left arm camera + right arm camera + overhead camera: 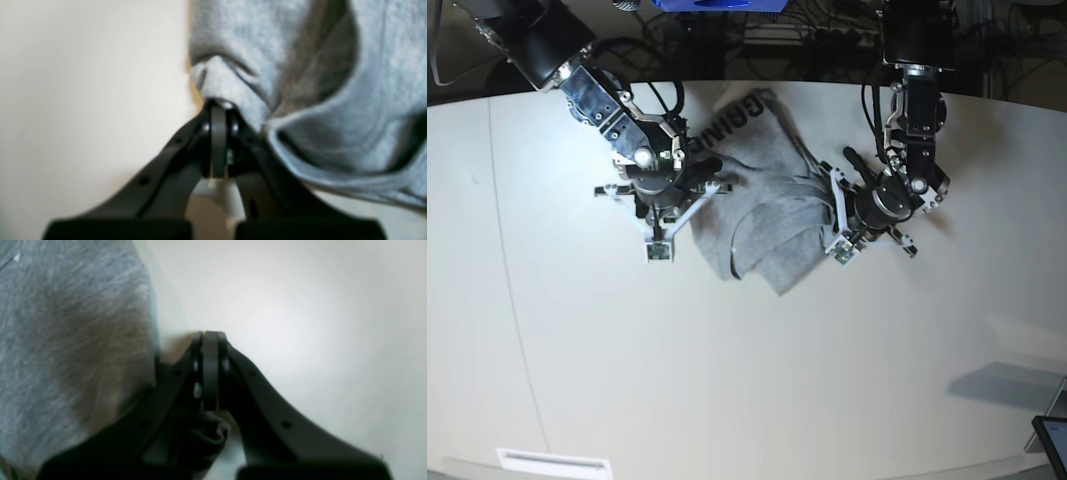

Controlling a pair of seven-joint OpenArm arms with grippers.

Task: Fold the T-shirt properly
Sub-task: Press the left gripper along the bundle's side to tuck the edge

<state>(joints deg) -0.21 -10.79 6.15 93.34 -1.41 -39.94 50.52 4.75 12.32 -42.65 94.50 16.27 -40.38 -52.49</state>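
The heather-grey T-shirt (762, 215) hangs crumpled between my two grippers over the table, with black lettering (742, 108) showing on its far part. In the left wrist view my left gripper (218, 104) is shut on a bunched fold of the T-shirt (300, 66), which spreads away to the right. In the right wrist view my right gripper (210, 335) is shut at the T-shirt's (66, 340) edge, and a dark fold of cloth sits between its fingers lower down. Seen from the base, the two arms (642, 160) (907, 170) flank the shirt and hide the fingertips.
The white table (727, 380) stretches wide towards the front. Cables and a blue object (717, 5) sit beyond the far edge. A dark screen corner (1052, 440) shows at the lower right, and a white label (552, 462) at the lower left.
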